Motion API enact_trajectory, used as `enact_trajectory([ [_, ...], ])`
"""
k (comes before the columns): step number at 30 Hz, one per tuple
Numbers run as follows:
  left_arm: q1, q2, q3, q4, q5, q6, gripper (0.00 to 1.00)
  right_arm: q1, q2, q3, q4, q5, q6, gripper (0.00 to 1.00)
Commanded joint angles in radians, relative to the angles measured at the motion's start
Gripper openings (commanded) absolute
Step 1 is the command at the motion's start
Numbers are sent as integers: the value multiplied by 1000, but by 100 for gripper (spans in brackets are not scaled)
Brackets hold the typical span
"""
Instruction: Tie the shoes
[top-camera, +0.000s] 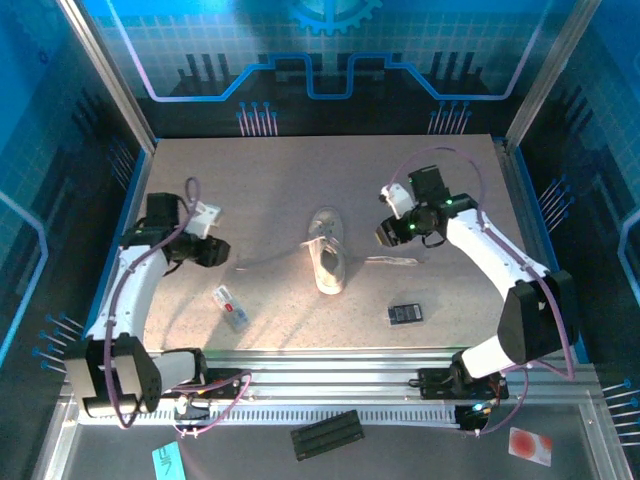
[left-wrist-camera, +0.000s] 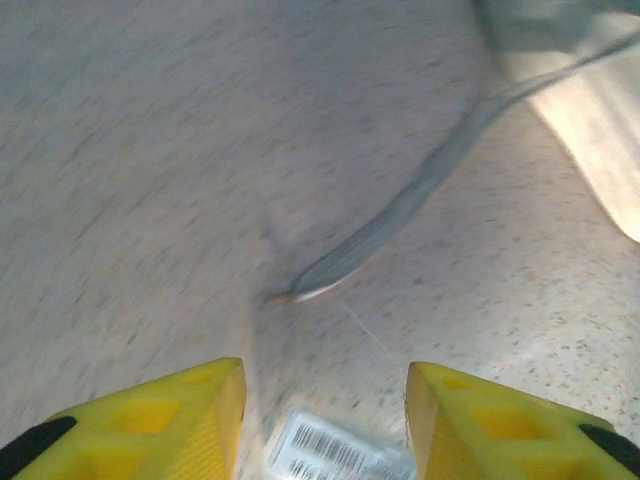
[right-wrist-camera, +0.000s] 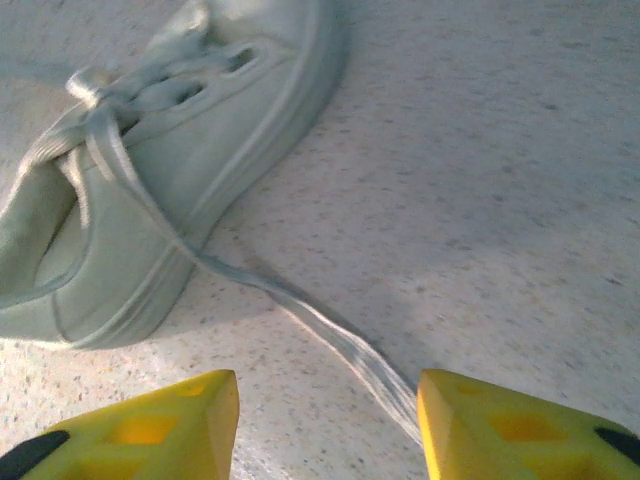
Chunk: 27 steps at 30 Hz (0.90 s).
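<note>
Shoe (top-camera: 328, 262) is lying mid-way across the table (top-camera: 300, 180), between the arms, with a lace trailing out to each side.

Left gripper (left-wrist-camera: 325, 425) is hovering with fingers (left-wrist-camera: 190, 420) spread, pinching nothing. Left lace (left-wrist-camera: 360, 245) is lying flat ahead of it, tip well forward of the pads. Packet (left-wrist-camera: 335, 455) is sitting under the gap.

Right gripper (right-wrist-camera: 328, 425) is hanging spread and empty too. Right lace (right-wrist-camera: 330, 340) is running from the shoe toward its gap.

Step, by my reading: taking up both laces. Each gripper is needing to drop low, straddle its lace near the tip and close flat. The left is also needing to avoid the packet.
</note>
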Motion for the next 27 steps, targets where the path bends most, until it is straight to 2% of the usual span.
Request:
enact_trajectory([
  [1,-146,42,-23,102,60,129,48,76,67,-32,28,37,-98,52],
  [5,-243,208,36,173,32,174,49,115,138,-49,71,52,-133,58],
  [11,-355,460,169,134,-73,220,49,116,268,13,27,99,-169,65],
  [18,-402,630,245,156,-125,197,50,115,403,94,-53,156,-199,68],
  [24,-426,754,304,123,-168,177,52,116,451,100,-80,194,-203,67],
  [27,-436,798,337,98,-202,147,52,116,462,100,-95,202,-197,58],
])
